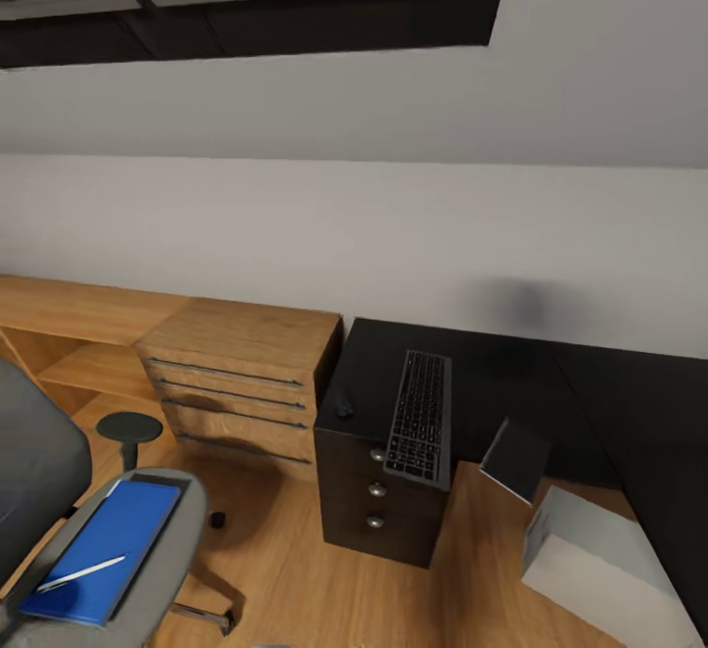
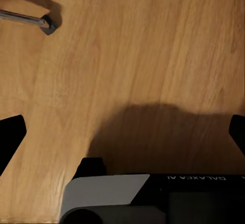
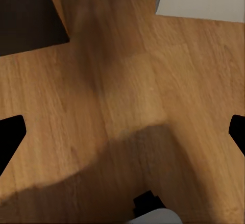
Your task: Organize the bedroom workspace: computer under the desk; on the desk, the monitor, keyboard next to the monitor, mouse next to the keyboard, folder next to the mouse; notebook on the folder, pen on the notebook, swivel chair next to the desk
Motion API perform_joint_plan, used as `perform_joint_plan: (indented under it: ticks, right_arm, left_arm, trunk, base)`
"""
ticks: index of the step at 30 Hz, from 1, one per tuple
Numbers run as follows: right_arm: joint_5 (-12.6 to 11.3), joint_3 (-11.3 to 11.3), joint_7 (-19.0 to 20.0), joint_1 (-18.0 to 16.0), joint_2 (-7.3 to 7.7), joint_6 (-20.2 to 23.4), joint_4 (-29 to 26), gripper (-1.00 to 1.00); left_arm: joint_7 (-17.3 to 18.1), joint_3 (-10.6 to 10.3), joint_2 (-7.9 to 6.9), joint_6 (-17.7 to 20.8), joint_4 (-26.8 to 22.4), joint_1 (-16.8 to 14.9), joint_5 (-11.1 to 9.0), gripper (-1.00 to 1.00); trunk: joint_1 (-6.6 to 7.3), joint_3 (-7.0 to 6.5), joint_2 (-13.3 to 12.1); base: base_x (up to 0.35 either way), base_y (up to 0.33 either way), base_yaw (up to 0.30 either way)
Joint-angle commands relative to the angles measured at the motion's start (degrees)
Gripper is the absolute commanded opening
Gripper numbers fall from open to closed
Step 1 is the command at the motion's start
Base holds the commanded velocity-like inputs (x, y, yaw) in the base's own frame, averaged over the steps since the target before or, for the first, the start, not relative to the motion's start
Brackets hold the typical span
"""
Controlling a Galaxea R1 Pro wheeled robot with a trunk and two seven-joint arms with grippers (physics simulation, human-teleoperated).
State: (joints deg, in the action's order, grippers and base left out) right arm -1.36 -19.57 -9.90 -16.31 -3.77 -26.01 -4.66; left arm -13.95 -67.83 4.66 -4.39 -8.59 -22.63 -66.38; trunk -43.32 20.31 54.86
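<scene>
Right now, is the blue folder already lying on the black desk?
No, the blue folder lies on the swivel chair seat with the pen on it, apart from the desk.

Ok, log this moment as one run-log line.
keyboard + mouse: on desk | folder + pen: on swivel chair | computer: floor | end effectors: open, empty

Keyboard and mouse on black desk; blue folder on swivel chair.
</scene>
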Motion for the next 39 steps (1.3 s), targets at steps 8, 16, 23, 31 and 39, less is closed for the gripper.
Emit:
perform_joint_plan:
  ticks: [8, 16, 23, 31, 39]
  right_arm:
    - [-0.17, -0.03, -0.1, -0.01, -0.01, -0.12, 0.0, 1.0]
    - [-0.22, -0.03, 0.03, -0.01, -0.01, -0.09, 0.0, 1.0]
    - [-0.23, -0.03, 0.05, -0.01, -0.01, -0.05, 0.0, 1.0]
    - [-0.16, 0.01, 0.11, -0.03, -0.01, -0.01, 0.06, 1.0]
    - [-0.14, -0.01, 0.09, 0.01, -0.01, -0.01, 0.08, 1.0]
  left_arm:
    - [-0.21, -0.5, -0.04, -0.18, -0.08, -0.04, -0.5, 1.0]
    - [-0.2, -0.47, -0.09, -0.16, 0.02, -0.04, -0.5, 1.0]
    - [0.09, -0.58, -0.09, -0.05, 1.44, -0.04, -0.36, 1.0]
    - [0.3, -0.66, -1.48, -0.27, 3.22, -0.04, -0.06, 1.0]
    - [0.33, -0.72, -2.41, -0.34, 3.46, -0.04, 0.09, 1.0]
  trunk:
    - [1.79, -1.38, -3.18]
    - [3.55, -2.82, -6.39]
    - [5.08, -4.07, -9.19]
    - [6.84, -5.51, -12.4]
    - [8.6, -6.94, -15.61]
  base:
    - [-0.314, -0.001, 0.16]
    - [-0.334, 0.0, 0.022]
    - [-0.334, 0.0, 0.001]
    - [-0.305, 0.0, 0.0]
    - [-0.331, 0.005, 0.0]
